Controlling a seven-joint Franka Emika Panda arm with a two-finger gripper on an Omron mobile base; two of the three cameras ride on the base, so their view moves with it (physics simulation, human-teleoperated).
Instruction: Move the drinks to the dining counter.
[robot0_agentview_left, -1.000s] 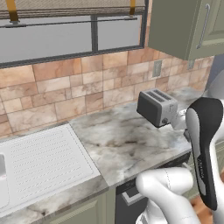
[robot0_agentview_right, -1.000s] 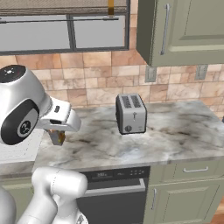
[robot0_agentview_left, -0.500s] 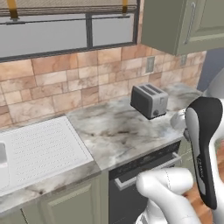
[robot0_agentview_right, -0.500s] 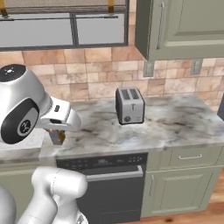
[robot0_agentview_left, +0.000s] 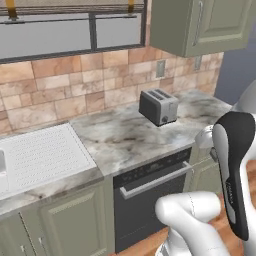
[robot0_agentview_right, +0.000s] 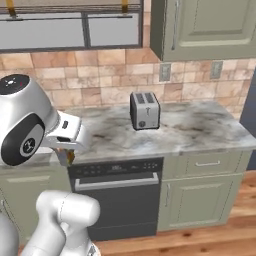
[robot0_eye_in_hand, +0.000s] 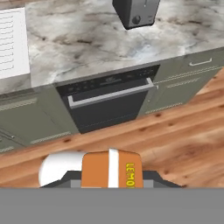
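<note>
An orange-yellow can with a white stripe and yellow lettering sits between my dark fingertips at the bottom of the hand view. My gripper is shut on it and holds it above the wooden floor, in front of the worktop. In the right base view the gripper hangs under the white wrist at the left, with an orange bit of the can showing below it. The dining counter is out of view.
A silver toaster stands on the marble worktop. Below it is a black appliance front between sage green cabinets. A white sink drainboard lies to the left. Wooden floor spreads in front.
The whole scene has shifted in both base views: the base has backed away from the worktop and more floor shows. The can stays in the gripper.
</note>
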